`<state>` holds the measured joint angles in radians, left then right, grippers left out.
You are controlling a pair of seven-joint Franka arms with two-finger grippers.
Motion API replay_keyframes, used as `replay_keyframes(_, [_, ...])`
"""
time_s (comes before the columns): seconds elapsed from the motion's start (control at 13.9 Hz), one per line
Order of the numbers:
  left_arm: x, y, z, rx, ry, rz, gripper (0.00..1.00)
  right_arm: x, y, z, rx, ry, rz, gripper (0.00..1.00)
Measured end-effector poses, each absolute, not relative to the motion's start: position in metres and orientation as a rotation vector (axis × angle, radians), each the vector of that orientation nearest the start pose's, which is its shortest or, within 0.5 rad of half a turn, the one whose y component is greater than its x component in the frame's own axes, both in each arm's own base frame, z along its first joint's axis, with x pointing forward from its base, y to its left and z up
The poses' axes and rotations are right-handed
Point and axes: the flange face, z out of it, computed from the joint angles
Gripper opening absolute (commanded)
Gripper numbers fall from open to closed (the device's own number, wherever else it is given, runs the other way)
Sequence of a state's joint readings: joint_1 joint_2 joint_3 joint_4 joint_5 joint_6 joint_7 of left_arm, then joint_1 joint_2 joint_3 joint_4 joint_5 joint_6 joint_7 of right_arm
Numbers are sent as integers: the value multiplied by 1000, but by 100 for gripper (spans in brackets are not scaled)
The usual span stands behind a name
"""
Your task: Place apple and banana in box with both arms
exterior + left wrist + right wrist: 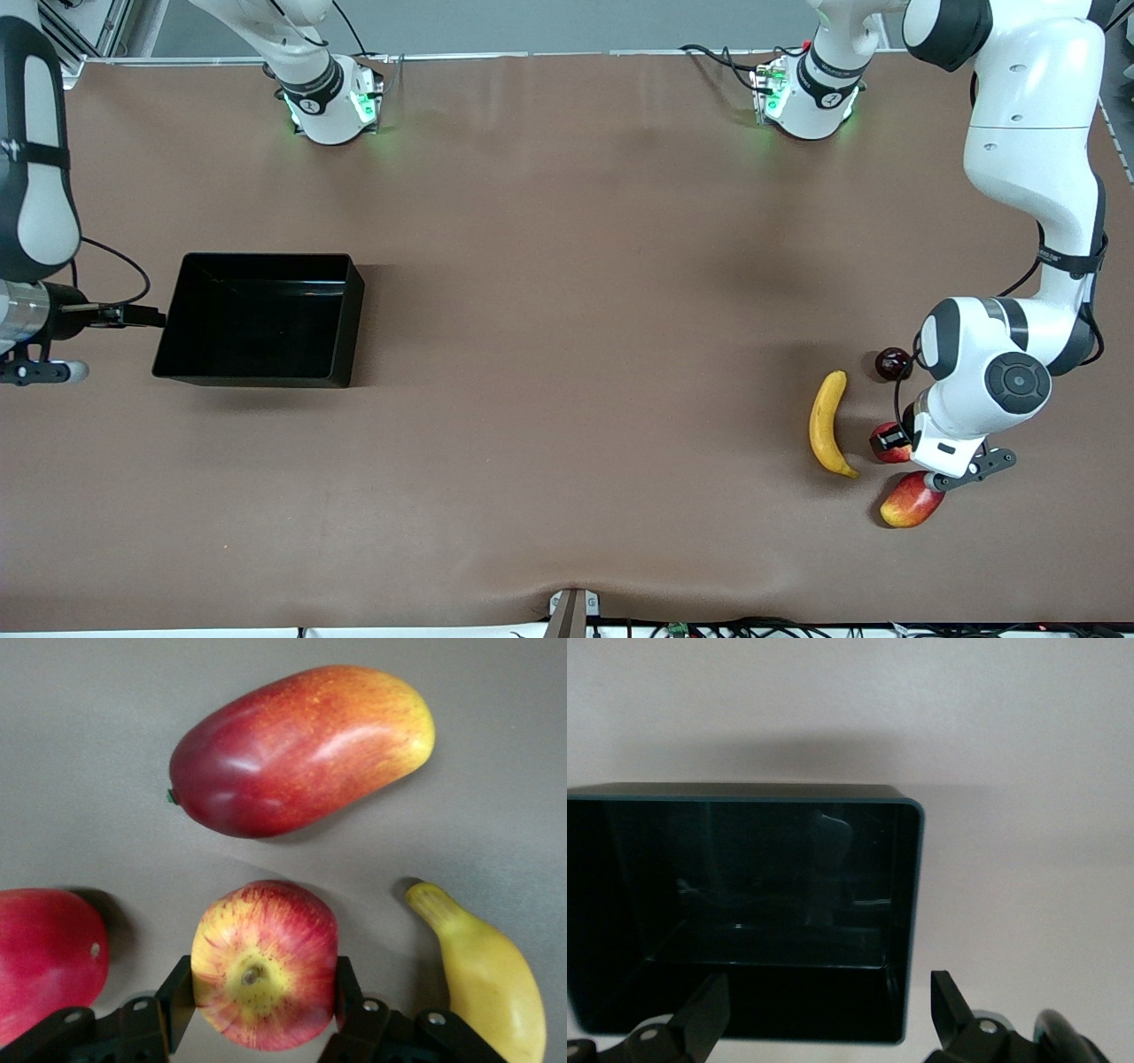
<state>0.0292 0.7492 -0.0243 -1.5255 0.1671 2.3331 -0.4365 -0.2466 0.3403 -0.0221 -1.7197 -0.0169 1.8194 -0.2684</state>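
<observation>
Brown table (567, 354) carried 3 extra fruits, all twd the left arm's end. Oval red-and-yellow mango-like fruit (910, 501) lay on its side nr the table's front-camera edge, w/ its yellow end angled twd that end's edge. Dark red round fruit (892, 362) sat farther from the front camera than the mango, well apart from it, partly hidden.

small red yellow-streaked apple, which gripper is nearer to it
Left. The left gripper is down at the small red yellow-streaked apple, one finger on each side of it. The right gripper is moving, open, at the shallow black plastic box, toward the right arm's end of the table.
</observation>
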Motion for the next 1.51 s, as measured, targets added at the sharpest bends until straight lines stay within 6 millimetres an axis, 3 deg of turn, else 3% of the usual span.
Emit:
replay_keyframes(0.14, [718, -1, 236, -3009, -495, -117, 0, 586, -195, 330, -3068, -38, 355, 100])
replay_keyframes(0.22, [718, -9, 253, -3012, -485, -110, 0, 580, -207, 310, -3063, -41, 353, 99])
replay_keyframes(0.29, [717, -16, 275, -3014, -476, -99, 0, 573, -216, 291, -3056, -31, 362, 87])
replay_keyframes(0.5, [704, -37, 353, -3016, -445, -62, 0, 549, -222, 243, -3048, -12, 367, 10])
replay_keyframes(0.58, [697, -43, 380, -3017, -429, -57, 0, 543, -220, 235, -3042, -10, 381, 0])
replay_keyframes(0.79, [671, -50, 452, -3007, -375, -32, 0, 536, -215, 229, -3023, -19, 421, 0])
replay_keyframes(1.01, [649, -51, 503, -3003, -313, -40, 0, 536, -206, 235, -2999, -38, 445, 0])
replay_keyframes(1.3, [638, -49, 529, -3007, -212, -60, 0, 540, -200, 247, -2973, -144, 445, 0])
replay_keyframes(1.51, [634, -48, 530, -3007, -183, -30, 0, 560, -182, 295, -2818, -133, 491, 0])
